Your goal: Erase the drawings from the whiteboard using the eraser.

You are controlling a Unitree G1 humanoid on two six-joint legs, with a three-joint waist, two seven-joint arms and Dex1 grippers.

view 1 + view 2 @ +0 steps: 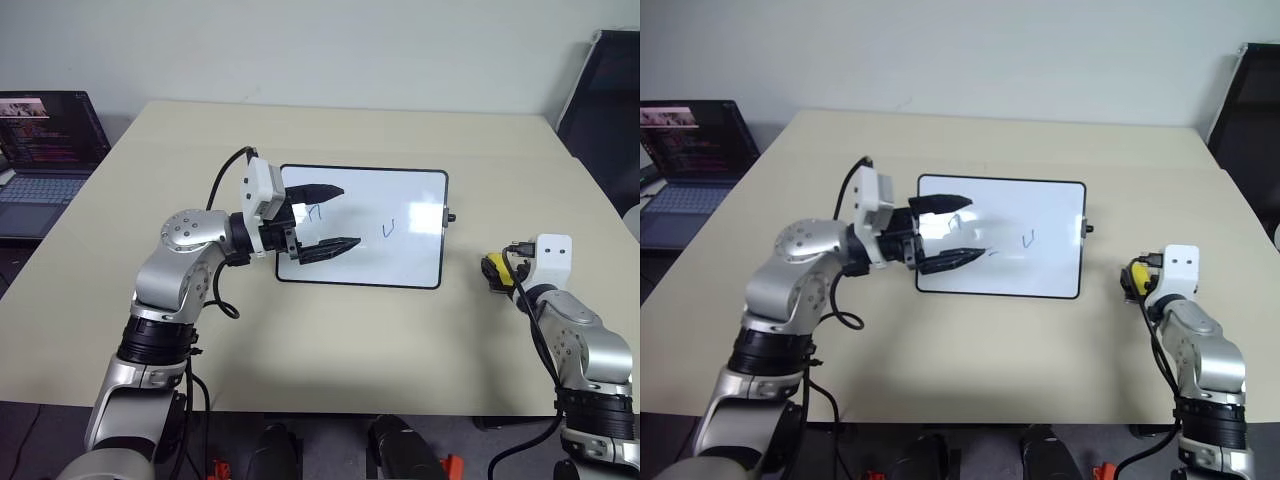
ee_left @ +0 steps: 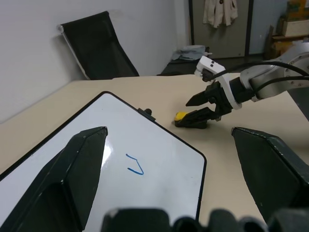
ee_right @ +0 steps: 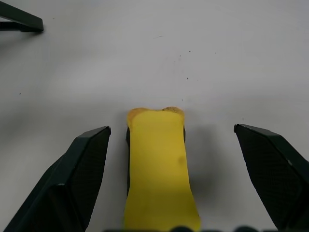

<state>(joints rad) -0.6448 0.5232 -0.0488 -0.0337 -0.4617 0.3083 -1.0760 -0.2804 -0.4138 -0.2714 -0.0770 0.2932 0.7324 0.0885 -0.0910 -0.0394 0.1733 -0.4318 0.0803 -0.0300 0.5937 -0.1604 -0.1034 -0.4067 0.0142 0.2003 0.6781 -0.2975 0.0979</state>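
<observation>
Lying flat mid-way across a pale beige tabletop [image 1: 330, 330]: glossy white rectangular whiteboard with thin black frame [image 1: 400, 230], bearing small bluish marker drawings [image 1: 388, 230]. Hovering over the board's left end, left gripper [image 1: 330, 217], fingers spread and empty. Right of the board and apart from it, small yellow block eraser with dark underside [image 3: 160, 164], flanked by the wide-open right gripper [image 2: 198, 108], fingers not touching it.

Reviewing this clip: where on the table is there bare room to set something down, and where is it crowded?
Bare tabletop lies in front of the whiteboard, between the two arms, and behind the board to the far edge. Crowded: the board's left end, where the open left gripper hangs over the drawings, and right of the board, where the open right gripper straddles the eraser.
</observation>
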